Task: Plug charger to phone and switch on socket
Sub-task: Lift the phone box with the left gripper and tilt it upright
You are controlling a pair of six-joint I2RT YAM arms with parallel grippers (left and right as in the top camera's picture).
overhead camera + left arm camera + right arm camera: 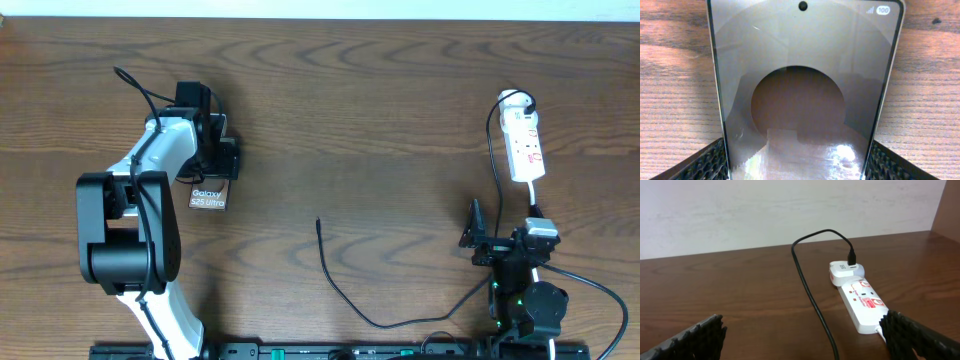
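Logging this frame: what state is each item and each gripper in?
phone: gripped at its side edges by the left gripper, nothing plugged in.
charger: one end in the white adapter, plug tip lying loose on the table.
socket: adapter plugged in; switch position cannot be told.
right gripper: open, empty.

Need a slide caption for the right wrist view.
Open right pincer faces the white socket, charger cable plugged into its adapter, on the wooden table.
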